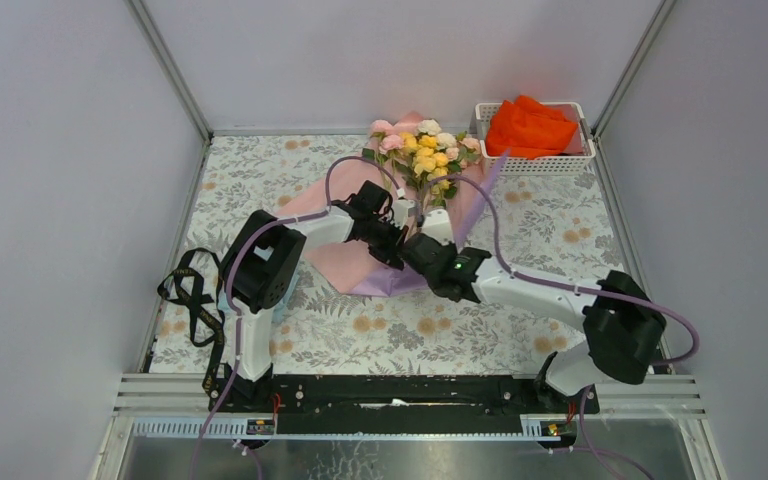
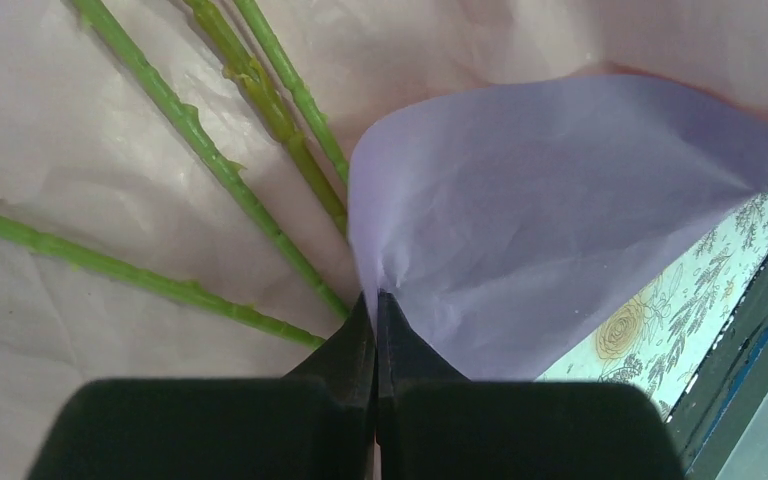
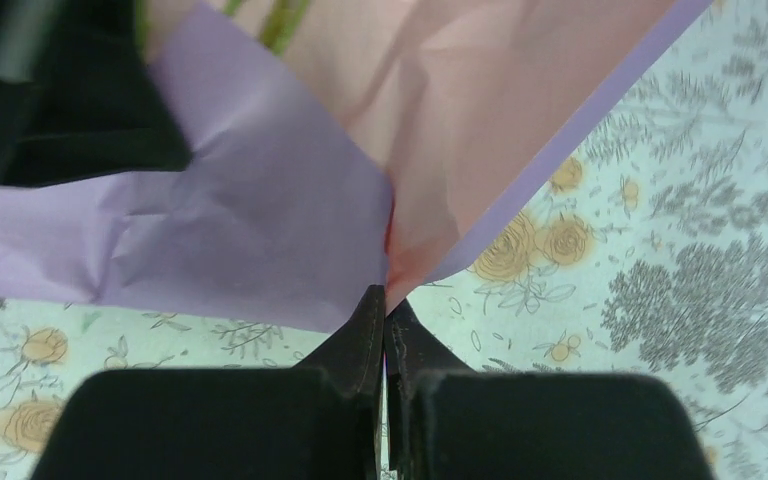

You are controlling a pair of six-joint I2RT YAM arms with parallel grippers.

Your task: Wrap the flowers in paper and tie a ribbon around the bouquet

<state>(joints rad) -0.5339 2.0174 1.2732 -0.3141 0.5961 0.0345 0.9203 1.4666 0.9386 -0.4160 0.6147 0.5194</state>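
working on the wrapping step, with the tying not yet begun. pinching the paper (image 2: 520,240) with the left tool (image 2: 375,295), shut tight on a lilac flap folded up over the pink inner face. gripping the same sheet with the right tool (image 3: 387,290) as well, closed hard on a crease where the lilac and pink faces meet, well above the table (image 3: 680,250). from above, holding both tools almost tip to tip over the near end of the sheet, around the middle of the table.

finding the flowers (image 1: 425,145) lying on the pink face, heads toward the far wall, just beside the white basket (image 1: 535,172) with the orange cloth (image 1: 525,128). seeing bare green stems (image 2: 210,160) fanned out toward the left tool, some running under the lilac flap. spotting the ribbon (image 1: 192,300) well apart, draped at the left edge of the table by the left arm's base, untouched.

next, probably calls for drawing the two held edges across the stems, one over the other, to close a cone around the bunch. needs slow, matched motion, given thin paper likely to tear or slip if pulled in opposite directions. should gather the splayed stems inside the fold, or risk a loose wrap. only then, reaching for the ribbon.
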